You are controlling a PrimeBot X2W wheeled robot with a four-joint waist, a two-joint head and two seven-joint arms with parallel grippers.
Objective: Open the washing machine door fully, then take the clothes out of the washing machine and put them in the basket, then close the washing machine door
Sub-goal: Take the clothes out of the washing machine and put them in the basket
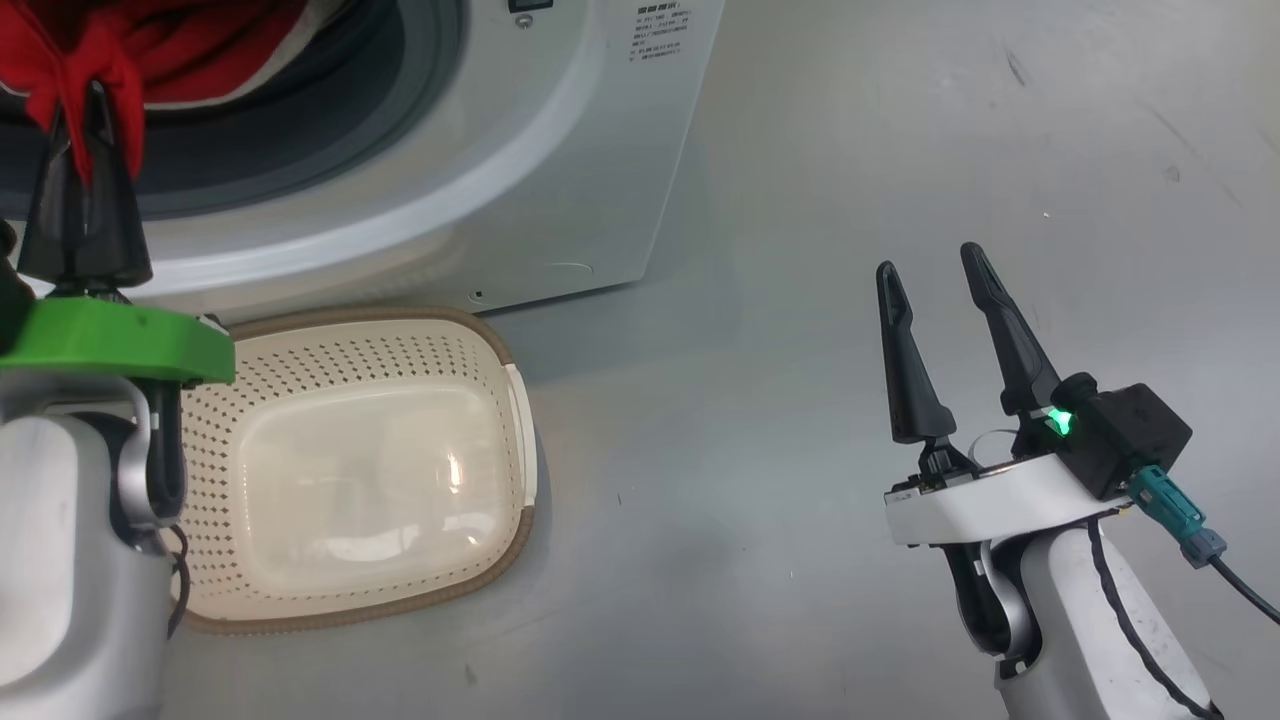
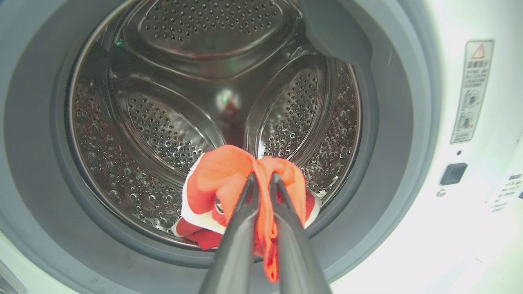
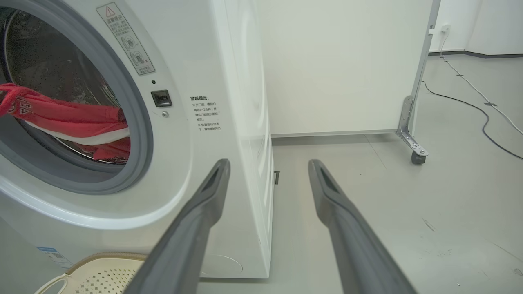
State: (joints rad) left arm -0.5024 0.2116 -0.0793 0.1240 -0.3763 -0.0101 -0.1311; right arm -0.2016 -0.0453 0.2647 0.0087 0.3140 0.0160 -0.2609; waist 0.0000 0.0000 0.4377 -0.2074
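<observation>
On the washing machine (image 3: 184, 65) you will find little that reads in full. Just right of its round opening (image 3: 143, 134), up high, sits a warning sticker (image 3: 126, 38): a red triangle with an exclamation mark, then Chinese lines and two pictograms too small to read. Lower down and further right of the opening, a printed notice (image 3: 206, 114) is headed "温馨提示:"; its fine lines are too small to trust. Inside the opening, the clothes (image 3: 61, 118) carry white lettering you cannot make out. Below the opening, the blue sticker (image 3: 51, 251) is unreadable.
</observation>
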